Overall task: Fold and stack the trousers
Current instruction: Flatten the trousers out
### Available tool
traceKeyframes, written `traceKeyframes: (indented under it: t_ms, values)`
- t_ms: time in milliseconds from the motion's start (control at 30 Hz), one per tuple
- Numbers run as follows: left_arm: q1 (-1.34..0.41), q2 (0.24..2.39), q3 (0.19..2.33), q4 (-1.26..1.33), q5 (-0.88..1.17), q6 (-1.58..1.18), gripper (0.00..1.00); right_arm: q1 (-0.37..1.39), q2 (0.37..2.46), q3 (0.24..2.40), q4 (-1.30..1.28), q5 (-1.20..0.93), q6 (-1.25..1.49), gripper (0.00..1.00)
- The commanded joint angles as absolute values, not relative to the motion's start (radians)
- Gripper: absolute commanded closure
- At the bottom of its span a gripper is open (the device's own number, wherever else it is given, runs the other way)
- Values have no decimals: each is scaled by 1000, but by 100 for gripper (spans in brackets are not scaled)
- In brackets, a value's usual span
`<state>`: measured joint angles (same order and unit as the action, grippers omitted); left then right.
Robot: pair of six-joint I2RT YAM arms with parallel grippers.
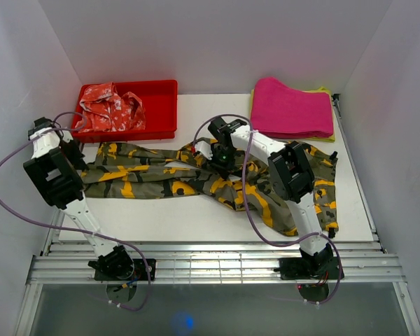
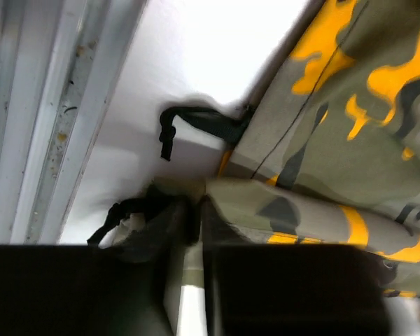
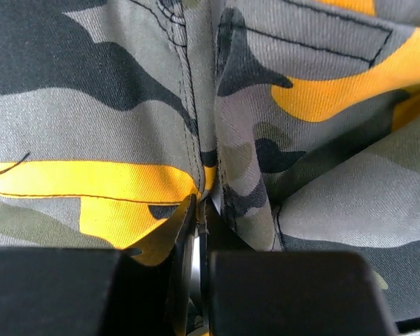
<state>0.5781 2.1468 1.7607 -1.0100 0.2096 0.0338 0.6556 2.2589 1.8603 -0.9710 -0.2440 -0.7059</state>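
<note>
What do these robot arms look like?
The left arm and right arm are slim white tubes joined by chunky black motor blocks, on black bases along a metal rail. A thin purple cable loops beside each. The left gripper and right gripper each have two flat black fingers; a small green light glows near the right one.

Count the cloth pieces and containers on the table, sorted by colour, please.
Camouflage trousers: 1
Red-and-white garment: 1
Pink folded cloth: 1
Yellow cloth under the pink one: 1
Red tray: 1
Total: 5
</note>
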Motion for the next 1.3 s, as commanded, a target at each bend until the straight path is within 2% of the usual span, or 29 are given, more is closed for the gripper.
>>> traceKeyframes:
  t_ms: [0, 33, 67, 100, 133, 233, 333, 400, 433, 533, 667, 900, 1067, 1267]
  values:
    - [583, 1995, 1761, -888, 186, 55, 70, 635, 2278, 1885, -1012, -235, -698, 91]
    - [583, 1955, 1714, -873, 221, 86, 55, 635, 2275, 1885, -1014, -245, -693, 87]
    - [583, 1913, 1686, -856, 232, 139, 36, 635, 2273, 1885, -1014, -252, -687, 78]
    - [583, 1820, 1659, -829, 245, 167, 4, 635, 2269, 1890, -1015, -259, -678, 72]
    - [583, 1774, 1602, -818, 283, 196, 2, 635, 2266, 1899, -1023, -281, -658, 61]
    - [583, 1617, 1533, -851, 362, 320, 2, 634, 2241, 1957, -1048, -325, -609, 51]
    - [580, 1516, 1456, -931, 457, 422, 3, 629, 2192, 2029, -1063, -344, -569, 29]
    - [571, 1482, 1382, -972, 506, 483, 6, 626, 2124, 2030, -1060, -333, -555, 22]
    - [566, 1458, 1352, -977, 512, 495, 9, 624, 2099, 2016, -1055, -312, -557, 12]
    - [543, 1445, 1250, -976, 554, 509, 17, 586, 2002, 1948, -1049, -302, -554, 2]
    - [497, 1465, 1152, -908, 548, 474, 28, 442, 1875, 1818, -1060, -314, -540, 2]
    - [404, 1584, 1092, -769, 434, 397, 40, 141, 1617, 1452, -1118, -272, -647, 7]
    - [397, 1678, 1072, -736, 341, 387, 42, -68, 1536, 1234, -1105, -206, -745, 12]
    - [402, 1677, 981, -747, 200, 460, 44, -155, 1540, 1045, -979, -108, -787, 18]
